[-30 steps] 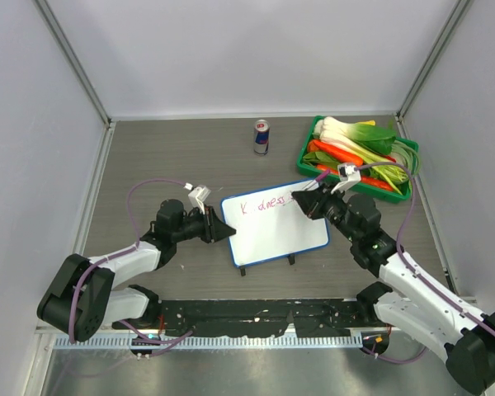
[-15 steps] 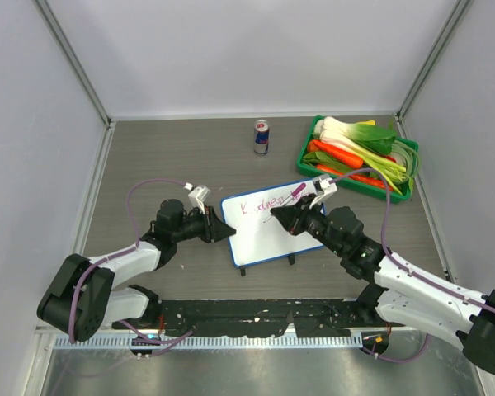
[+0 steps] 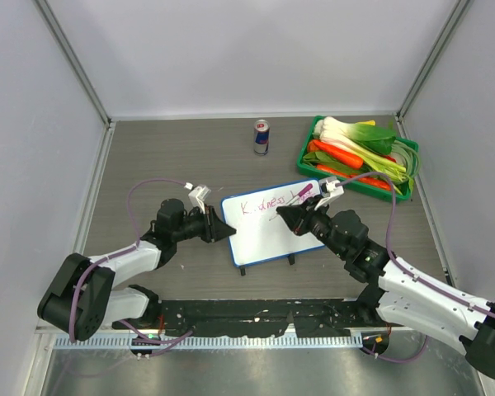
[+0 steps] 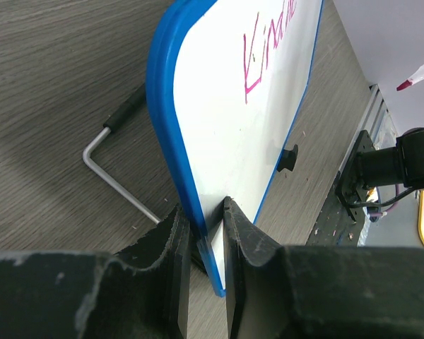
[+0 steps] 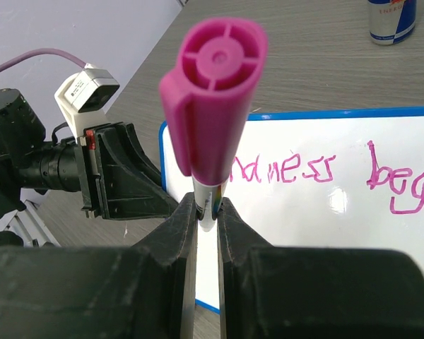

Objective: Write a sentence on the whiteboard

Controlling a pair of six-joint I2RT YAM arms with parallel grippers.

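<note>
The whiteboard (image 3: 268,241) stands tilted on its two black feet at mid table. The sentence (image 3: 265,205) is one magenta line along its top; the right wrist view reads "ndness bege" (image 5: 297,171). My left gripper (image 3: 229,232) is shut on the board's left blue rim (image 4: 171,134), with the fingers either side of the edge (image 4: 206,227). My right gripper (image 3: 285,217) is shut on a magenta-capped marker (image 5: 215,120), cap end toward the camera, held over the middle of the board (image 5: 318,233). The marker's tip is hidden.
A drink can (image 3: 262,137) stands behind the board and also shows in the right wrist view (image 5: 392,18). A green tray (image 3: 307,142) of leeks and carrots sits at the back right. The board's wire stand (image 4: 117,177) rests on the table behind it. Enclosure walls stand at the back, left and right.
My right gripper with the marker has moved from the board's upper right edge left and down to over its middle, uncovering more writing. The left gripper and board have stayed still.
</note>
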